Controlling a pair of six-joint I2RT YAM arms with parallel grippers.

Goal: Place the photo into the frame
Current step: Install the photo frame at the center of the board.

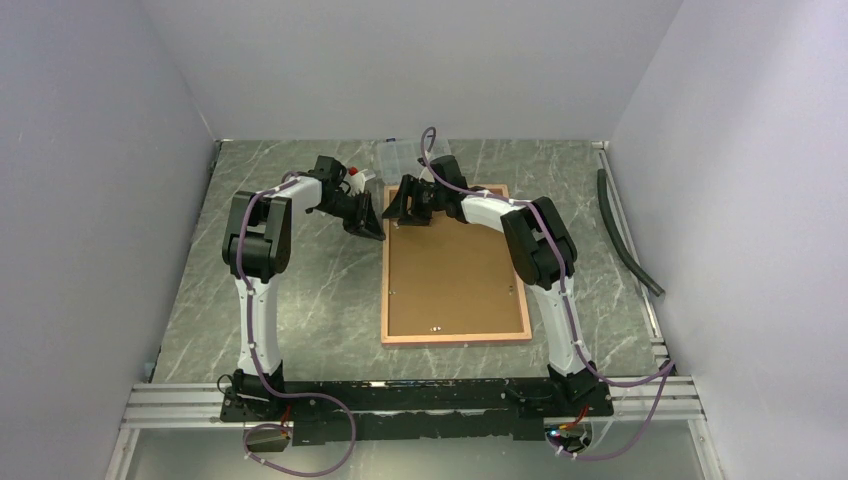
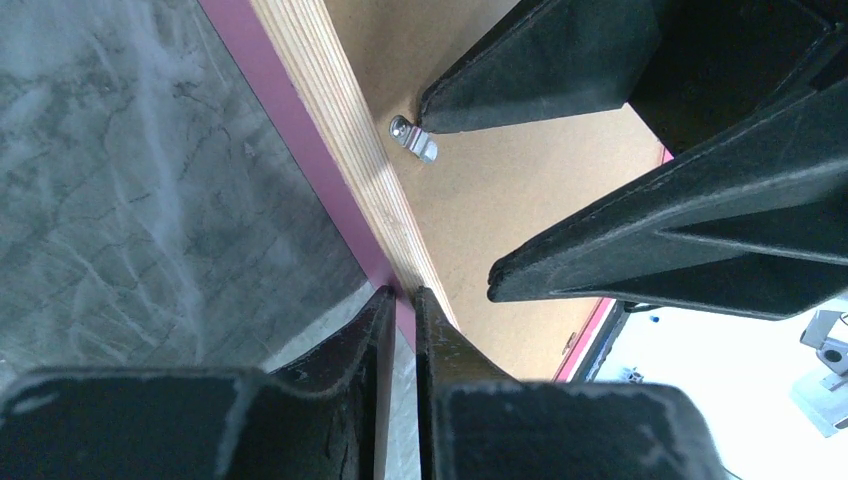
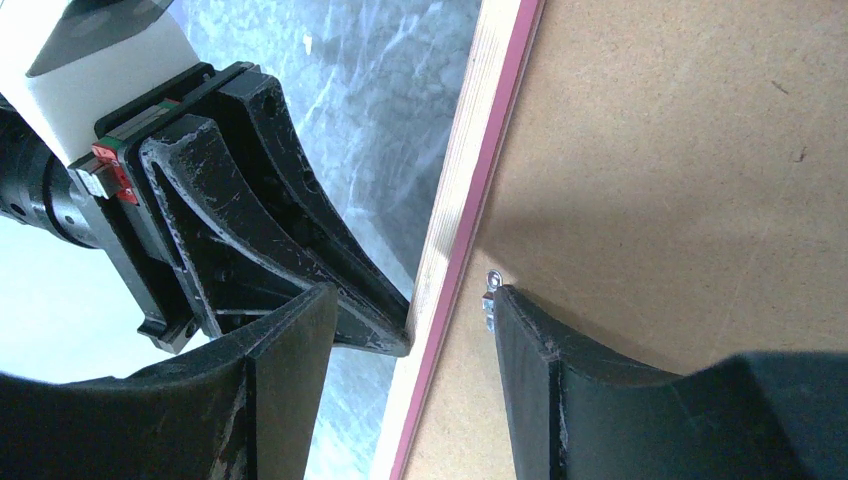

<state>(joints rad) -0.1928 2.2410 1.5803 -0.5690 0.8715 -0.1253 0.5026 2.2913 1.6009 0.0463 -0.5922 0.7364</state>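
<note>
the frame (image 1: 456,340) is laid face down, long axis running away from the bases, brown backing board (image 1: 455,280) uppermost; no photo is seen. at its far left corner the left gripper (image 2: 403,292) is nearly closed on the pink edge, grip untellable. the right gripper (image 3: 415,295) is held open and empty astride that edge.
</note>
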